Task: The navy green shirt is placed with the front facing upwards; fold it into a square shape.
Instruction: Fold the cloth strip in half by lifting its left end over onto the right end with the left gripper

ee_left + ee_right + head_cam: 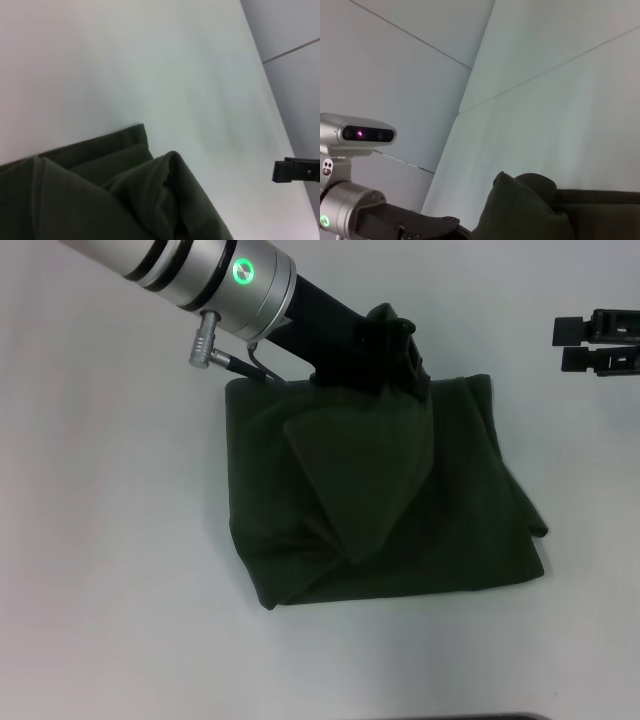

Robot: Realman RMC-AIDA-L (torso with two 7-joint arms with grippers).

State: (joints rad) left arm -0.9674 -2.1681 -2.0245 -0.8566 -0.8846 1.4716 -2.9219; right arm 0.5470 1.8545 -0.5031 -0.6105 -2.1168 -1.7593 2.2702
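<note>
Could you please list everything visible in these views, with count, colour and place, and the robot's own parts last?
Navy green shirt: one, dark olive green, folded into a rough square at the table's middle, one bunched fold lifted at its far edge.
Table: one, white, under the shirt.
Left arm: one, silver with a green light, reaching in from the far left above the shirt.
Left end effector: one, black, at the shirt's far edge with cloth bunched around it; the grip itself is hidden.
Right end effector: one, black, at the far right edge, off the shirt, fingers apart.
</note>
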